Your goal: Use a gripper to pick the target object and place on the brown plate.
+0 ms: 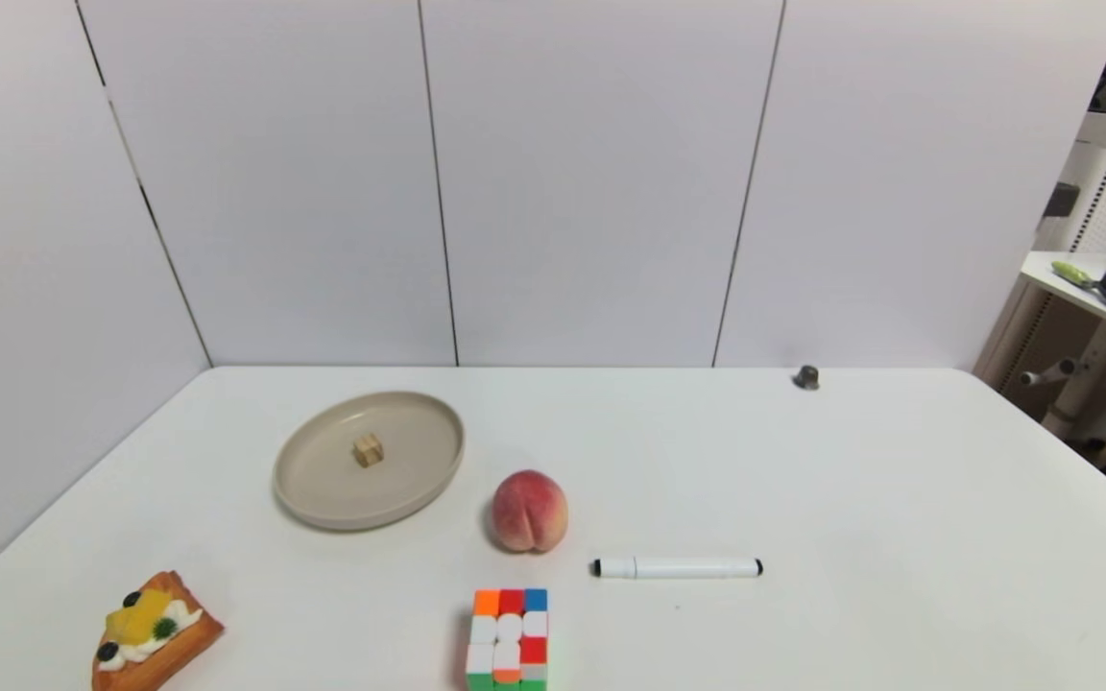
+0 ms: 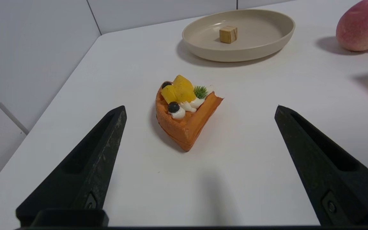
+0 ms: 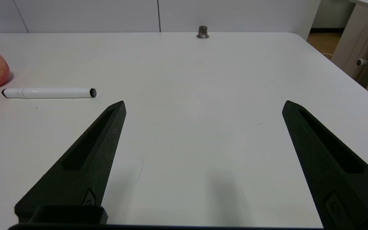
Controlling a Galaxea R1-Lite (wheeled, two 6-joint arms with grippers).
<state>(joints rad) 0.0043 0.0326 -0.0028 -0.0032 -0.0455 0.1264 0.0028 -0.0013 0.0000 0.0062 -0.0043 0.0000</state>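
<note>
the wooden cube (image 1: 368, 449) already sits in the middle of the brown plate (image 1: 323, 504), far left of the peach (image 1: 529, 512). your left gripper (image 2: 200, 108) and right gripper (image 3: 203, 103) both hang spread wide, empty. it looks light, rigid; pinch its flat opposite faces.

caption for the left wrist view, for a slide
Open left tool over the pastry; cube already sits on the plate.

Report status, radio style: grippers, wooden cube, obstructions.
Left gripper open, empty, facing the pastry. Right gripper open, empty. Wooden cube resting on brown plate. Nothing in the way.
</note>
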